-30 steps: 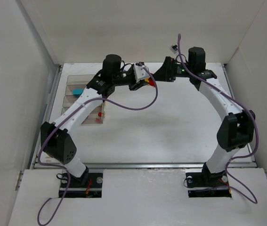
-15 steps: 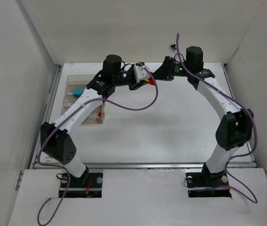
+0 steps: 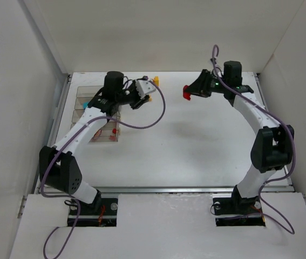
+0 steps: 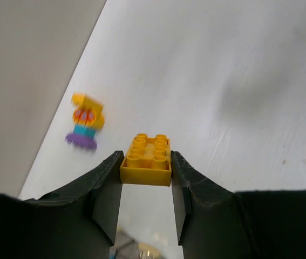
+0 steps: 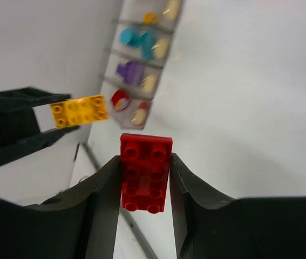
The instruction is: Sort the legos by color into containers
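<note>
Spanning the top view, the surface (image 3: 196, 145) carries the containers (image 3: 107, 138) at left. Left jaws are clamped on a yellow brick (image 4: 145, 162) at upper left; right jaws are clamped on a red brick (image 5: 144, 172) at upper centre.

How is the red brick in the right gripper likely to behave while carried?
The red brick looks like rigid plastic, so probably won't flex. The right gripper pinches its smooth sides, so it might slip or pivot. Small between the fingers, likely light.
</note>
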